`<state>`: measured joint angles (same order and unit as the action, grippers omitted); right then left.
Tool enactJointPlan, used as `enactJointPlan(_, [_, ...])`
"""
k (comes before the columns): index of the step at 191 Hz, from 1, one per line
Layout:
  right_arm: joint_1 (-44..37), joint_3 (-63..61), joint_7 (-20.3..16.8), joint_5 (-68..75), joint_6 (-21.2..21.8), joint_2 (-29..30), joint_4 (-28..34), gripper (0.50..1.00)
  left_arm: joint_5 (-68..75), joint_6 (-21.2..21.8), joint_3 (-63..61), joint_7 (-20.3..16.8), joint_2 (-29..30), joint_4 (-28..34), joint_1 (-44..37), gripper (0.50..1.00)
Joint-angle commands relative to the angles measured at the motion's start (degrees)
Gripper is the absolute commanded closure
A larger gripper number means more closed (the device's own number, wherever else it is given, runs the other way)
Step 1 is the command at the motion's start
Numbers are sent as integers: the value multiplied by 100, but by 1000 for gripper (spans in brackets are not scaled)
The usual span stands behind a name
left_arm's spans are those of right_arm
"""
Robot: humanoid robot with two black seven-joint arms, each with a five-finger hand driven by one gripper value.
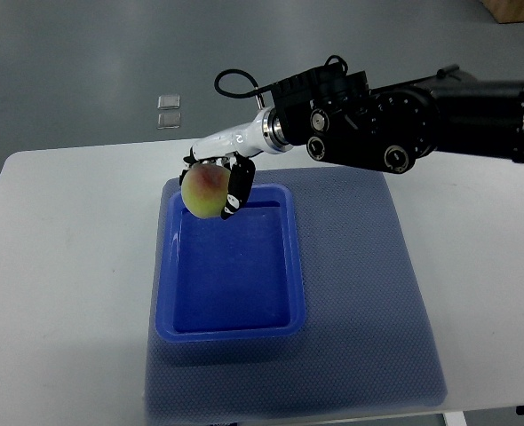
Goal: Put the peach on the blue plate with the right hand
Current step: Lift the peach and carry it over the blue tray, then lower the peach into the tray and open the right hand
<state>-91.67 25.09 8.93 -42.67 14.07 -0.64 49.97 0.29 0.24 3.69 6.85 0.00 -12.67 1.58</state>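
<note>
Peach: yellow-red, grasped by the right robot hand above the far-left corner of the blue plate (fingers partly hidden behind the fruit). Plate rests on a blue mat, white tabltop; forearm cut off at the right edge.

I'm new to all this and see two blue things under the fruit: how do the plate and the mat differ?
The blue plate is glossy with raised walls; the blue mat is flat, dull and textured. The plate is smaller and lies on the mat's left part. The plate is brighter blue, the mat greyer. Both are rectangular with rounded corners.
</note>
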Motion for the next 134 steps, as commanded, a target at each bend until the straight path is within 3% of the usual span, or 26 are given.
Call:
enactJointPlan(1, [387, -4, -5, -31, -1, 64, -269, 1000, -2, -6, 0, 0, 0, -16, 0, 500])
enactJointPlan(97, [1231, -75, 12, -172, -10, 64, -638, 1000, -2, -6, -8, 0, 0, -16, 0, 500])
enactJointPlan(98, [1292, -83, 12, -172, -10, 64, -655, 949, -2, -6, -8, 0, 0, -16, 0, 500])
enactJointPlan(102, [1301, -92, 12, -163, -19, 64, -664, 922, -2, 3, -8, 0, 0, -16, 0, 500])
enactJointPlan(115, [1310, -92, 21, -163, -10, 64, -682, 910, -11, -6, -8, 0, 0, -16, 0, 500])
enactJointPlan(116, [1336, -101, 21, -163, -10, 64, -682, 831, -2, -6, -8, 0, 0, -16, 0, 500])
enactJointPlan(118, [1336, -101, 21, -163, -10, 64, -682, 830, -2, -6, -8, 0, 0, -16, 0, 500])
enactJointPlan(125, [1336, -110, 21, -137, -10, 64, -682, 732, -2, -6, -8, 0, 0, -16, 0, 500])
enactJointPlan(134, [1336, -110, 21, -137, -10, 64, -682, 732, -2, -6, -8, 0, 0, -16, 0, 500])
